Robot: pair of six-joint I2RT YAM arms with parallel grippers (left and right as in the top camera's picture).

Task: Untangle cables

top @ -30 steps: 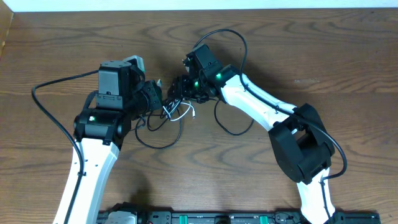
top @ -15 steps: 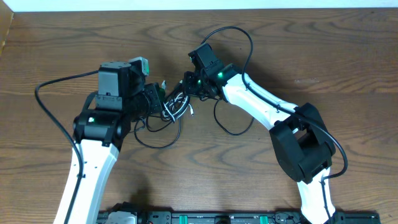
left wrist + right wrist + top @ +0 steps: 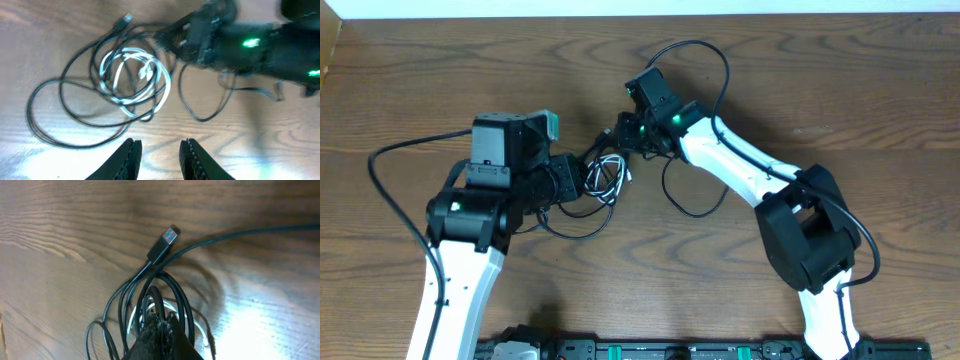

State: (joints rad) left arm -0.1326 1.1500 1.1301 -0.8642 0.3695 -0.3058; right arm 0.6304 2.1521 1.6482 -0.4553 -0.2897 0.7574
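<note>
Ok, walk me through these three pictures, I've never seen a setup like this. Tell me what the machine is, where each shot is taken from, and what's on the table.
This is a robot with two white-and-black arms at a wooden table. The wide picture looks straight down from above. In it the left arm comes in from the left and the right arm from the right. The other two pictures come from small cameras on the wrists, so each shows its own hand's fingers at the bottom edge. On the table lies a tangle: a coiled white cable with black cable looped across and around it. The left hand is open and empty, just short of the tangle. The right hand seems closed on the black cable at the tangle's edge.
</note>
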